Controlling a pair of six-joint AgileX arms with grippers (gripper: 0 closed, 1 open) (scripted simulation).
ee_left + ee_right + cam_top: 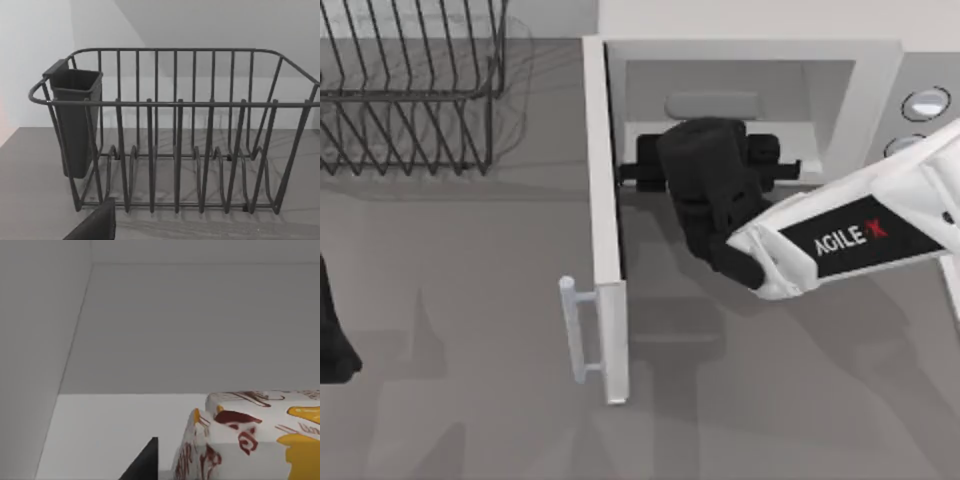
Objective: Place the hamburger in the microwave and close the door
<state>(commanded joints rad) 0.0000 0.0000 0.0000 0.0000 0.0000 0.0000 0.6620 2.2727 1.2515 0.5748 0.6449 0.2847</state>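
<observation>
The microwave (880, 75) stands at the back right with its door (606, 220) swung wide open, edge-on toward the front, bar handle (578, 330) on its left side. My right gripper (705, 150) reaches into the pale cavity and hides the floor under it. In the right wrist view the hamburger (255, 435), white with red and yellow marks, sits close up inside the cavity, beside a dark wedge (142, 462) of that gripper. Whether it is gripped or just beside the gripper I cannot tell. My left arm (332, 340) is parked at the table's left edge.
A black wire rack (410, 80) stands at the back left, and the left wrist view shows a dark cup (75, 120) hung on its end. Two round knobs (927, 102) sit on the microwave's grey side panel. Grey tabletop stretches across the front.
</observation>
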